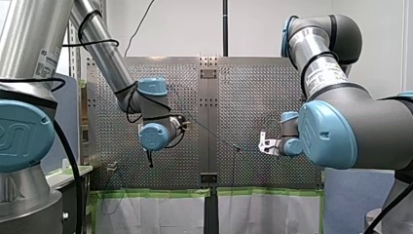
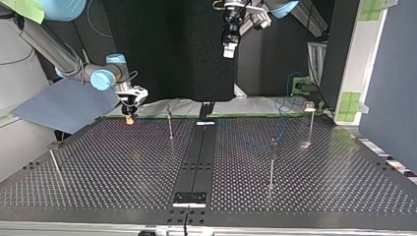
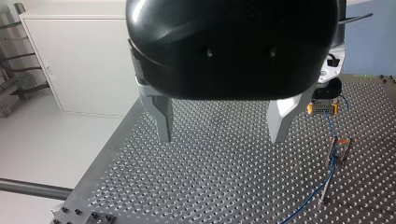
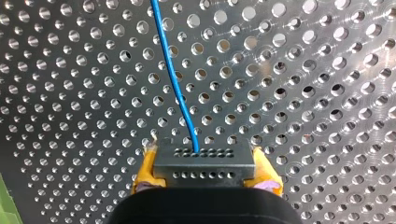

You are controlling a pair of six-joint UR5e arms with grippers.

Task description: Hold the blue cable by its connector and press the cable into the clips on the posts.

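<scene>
**Two claws, one cable: connector gripped, route hard to trace**

Seen from the right wrist, the blue cable [image 4: 175, 84] left the dark connector [image 4: 204, 162] and ran straight ahead over the perforated table [image 4: 303, 93] until the frame cut it off. My right gripper [image 4: 204, 169] was clenched on that connector, with its yellow pads [image 4: 145, 170] pressed against both ends. The gripper's black body hid the fingers behind the pads.

In the left wrist view the same connector showed small, beyond and beside my left gripper [image 3: 219, 122], partly hidden by its black housing. From there the cable dropped to a thin post [image 3: 337, 156] and ran on to the frame's edge. It passed the clip [image 3: 340, 141] at the post's top, but whether it was seated there was too small to tell. My left gripper was released, its metal fingers [image 3: 159, 116] wide apart with nothing between them.

In the top view my right gripper sat at the upper left, low over the table's far edge. My left gripper hung at the top centre, high above the table. The cable was only a faint blue trace at centre right, with loose loops at the upper right behind the table. In the front view it was a thin dark line at centre, and a large joint of my left arm hid part of that arm's wrist.
</scene>
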